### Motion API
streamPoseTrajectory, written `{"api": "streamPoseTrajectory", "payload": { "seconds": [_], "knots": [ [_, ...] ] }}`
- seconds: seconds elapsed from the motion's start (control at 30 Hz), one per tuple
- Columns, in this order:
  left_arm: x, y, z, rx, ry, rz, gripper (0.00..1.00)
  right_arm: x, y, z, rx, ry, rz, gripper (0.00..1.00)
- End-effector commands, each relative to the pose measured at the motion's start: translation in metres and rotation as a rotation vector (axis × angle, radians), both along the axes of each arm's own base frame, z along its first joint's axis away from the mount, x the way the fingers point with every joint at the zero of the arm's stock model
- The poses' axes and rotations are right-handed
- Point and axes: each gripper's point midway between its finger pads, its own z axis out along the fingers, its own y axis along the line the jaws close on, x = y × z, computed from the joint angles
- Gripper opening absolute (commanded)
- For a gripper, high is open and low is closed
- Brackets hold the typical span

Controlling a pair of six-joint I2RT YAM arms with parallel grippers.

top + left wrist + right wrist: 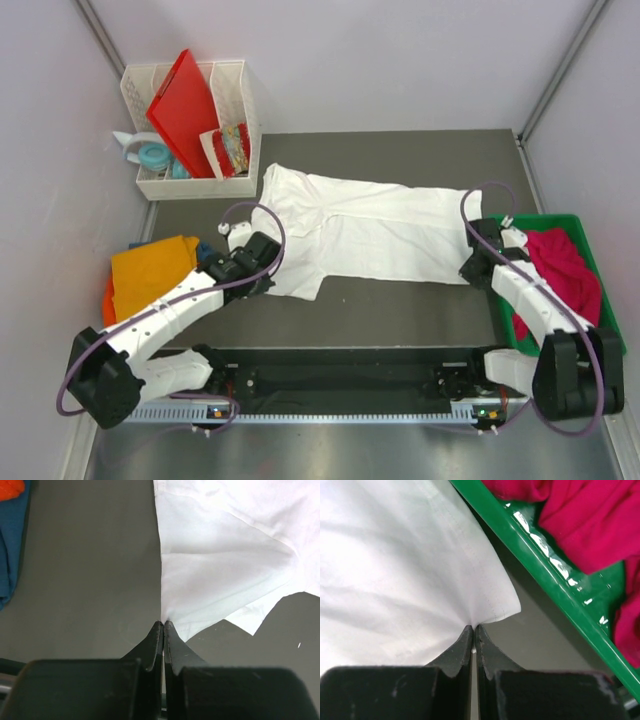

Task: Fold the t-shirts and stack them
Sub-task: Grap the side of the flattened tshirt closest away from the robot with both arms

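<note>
Both closed tight on the white t-shirt [370, 230] — left hand [163, 623] at one end, right hand [472, 627] opposite

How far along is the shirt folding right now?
Seemingly done: the orange shirt lies folded on the blue shirt, at left. In hand: the left end effector and right end effector are each shut on the near edge of the white t-shirt, spread out flat. Left: the magenta shirt, crumpled in the green tray.
</note>
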Motion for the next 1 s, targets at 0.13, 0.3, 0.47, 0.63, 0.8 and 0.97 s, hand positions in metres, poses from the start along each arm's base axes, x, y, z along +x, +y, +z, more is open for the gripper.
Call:
{"api": "streamPoseTrajectory", "payload": {
  "seconds": [0.13, 0.3, 0.47, 0.63, 0.8, 0.97],
  "knots": [
    [-0.015, 0.001, 0.011, -0.037, 0.041, 0.033, 0.00, -0.037, 0.014, 0.020, 0.043, 0.022, 0.015, 0.00],
    [-0.031, -0.003, 0.012, -0.081, 0.074, 0.018, 0.00, -0.049, 0.021, 0.011, 0.050, 0.052, 0.028, 0.00],
    [-0.033, -0.005, 0.022, -0.105, 0.040, 0.020, 0.00, -0.041, 0.023, 0.020, 0.054, 0.009, 0.032, 0.00],
    [-0.008, -0.011, 0.056, -0.115, -0.107, 0.001, 0.00, -0.023, 0.017, 0.040, 0.005, -0.038, 0.040, 0.00],
    [0.026, -0.017, 0.076, -0.054, -0.229, -0.022, 0.00, 0.001, 0.015, 0.056, -0.035, -0.070, 0.063, 0.00],
    [0.062, -0.030, 0.097, -0.014, -0.338, -0.052, 0.00, 0.021, 0.008, 0.067, -0.104, -0.085, 0.070, 0.00]
  ]
}}
